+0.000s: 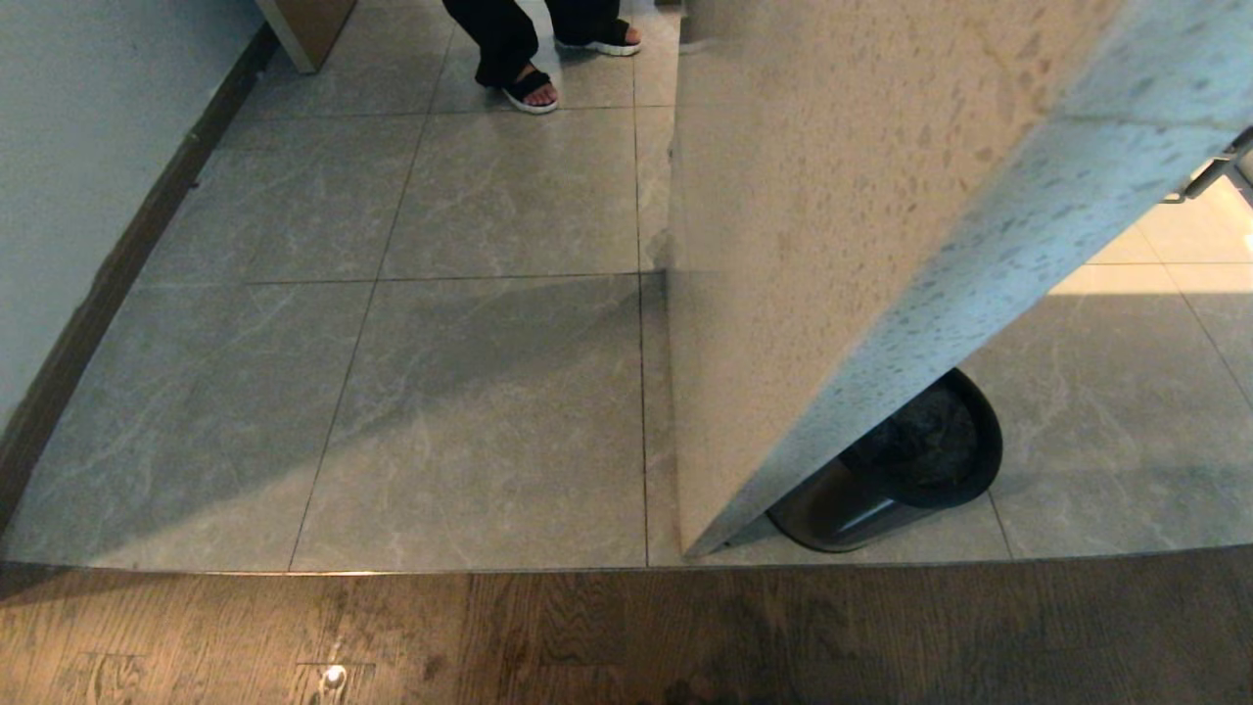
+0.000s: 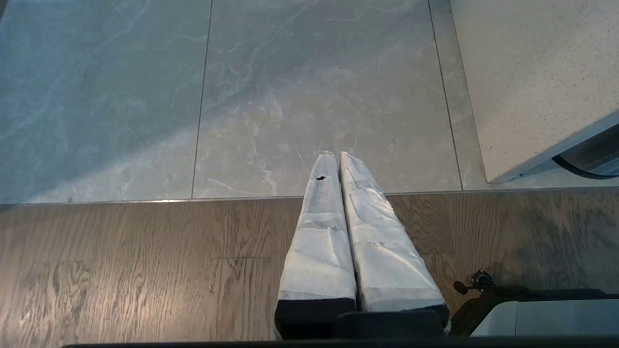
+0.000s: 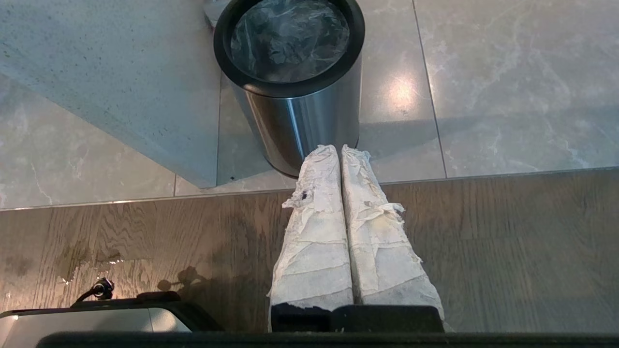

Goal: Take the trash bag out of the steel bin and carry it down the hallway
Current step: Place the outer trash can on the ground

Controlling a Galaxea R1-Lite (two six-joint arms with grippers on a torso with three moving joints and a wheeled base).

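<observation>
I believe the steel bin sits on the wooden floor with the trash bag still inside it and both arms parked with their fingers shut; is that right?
Not quite: the steel bin stands on the grey tiled floor, just beyond the wooden floor, as the right wrist view shows. The rest holds: the trash bag is still inside, and the left gripper and right gripper are parked with fingers shut.
</observation>
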